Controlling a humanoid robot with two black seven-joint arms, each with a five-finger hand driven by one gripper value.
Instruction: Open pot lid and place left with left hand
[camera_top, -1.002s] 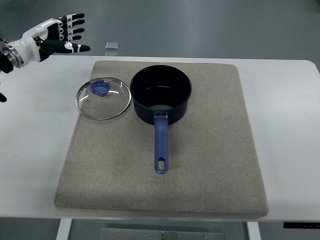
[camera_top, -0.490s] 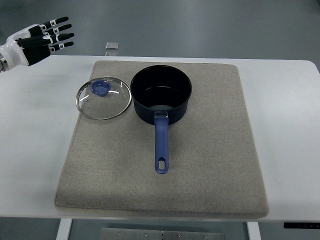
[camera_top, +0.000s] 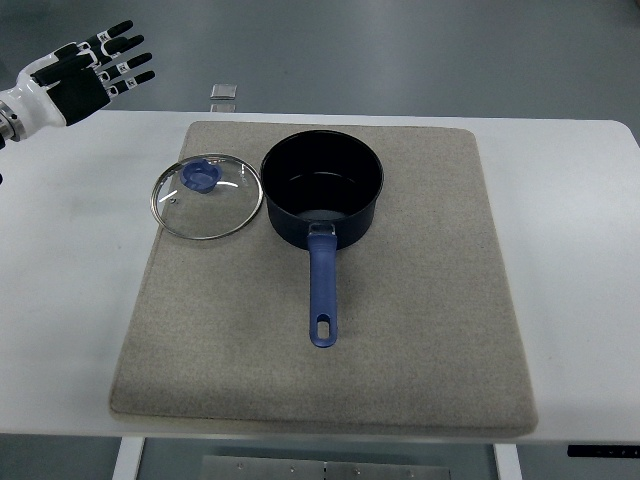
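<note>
Left hand (camera_top: 75, 72) fingers (camera_top: 125, 62) spread, holding nothing, well up-left of glass lid (camera_top: 207, 197), which lies flat beside open pot (camera_top: 322, 187): placement looks done.

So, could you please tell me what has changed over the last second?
The left robot hand, open and holding nothing, drew back toward the picture's left edge and rose slightly. The glass lid stayed flat on the mat left of the pot; nothing else moved.
</note>
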